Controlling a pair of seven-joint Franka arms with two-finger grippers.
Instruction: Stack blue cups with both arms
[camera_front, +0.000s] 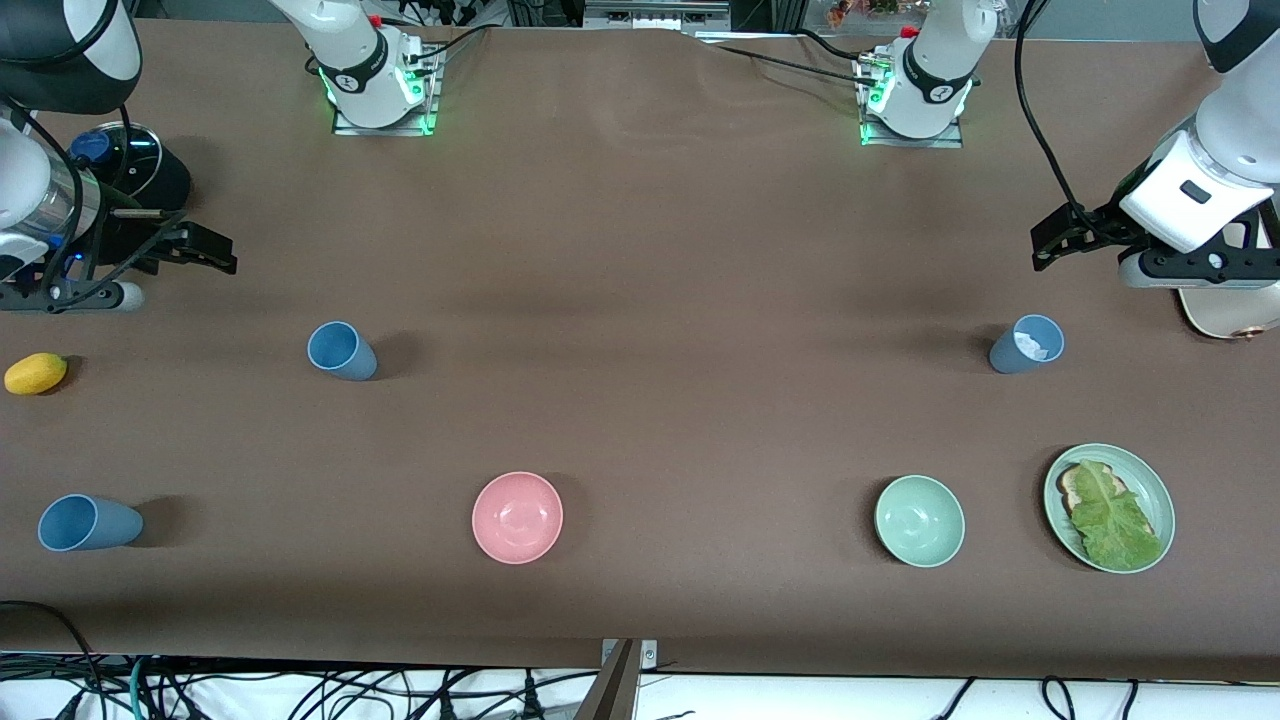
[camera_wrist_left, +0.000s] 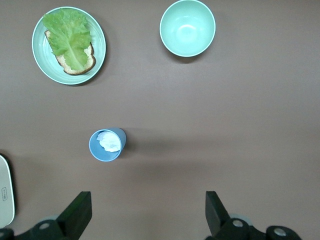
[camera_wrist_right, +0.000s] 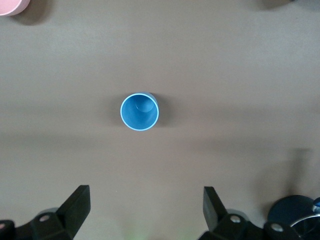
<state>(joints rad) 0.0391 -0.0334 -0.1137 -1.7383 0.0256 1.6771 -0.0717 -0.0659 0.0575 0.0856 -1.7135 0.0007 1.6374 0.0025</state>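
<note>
Hovering, both spread wide and empty: left hand (camera_wrist_left: 145, 215) above scrap-holding blue cup (camera_wrist_left: 106, 145), right hand (camera_wrist_right: 145, 212) above another blue cup (camera_wrist_right: 139, 112); seeming light, rigid, best pinched across rims.

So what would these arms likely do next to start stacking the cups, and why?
Probably the left gripper drops toward the scrap-holding blue cup standing upright below its wrist camera. Both grippers are open and hold nothing, and the left gripper hovers by the cup with a white scrap.
</note>
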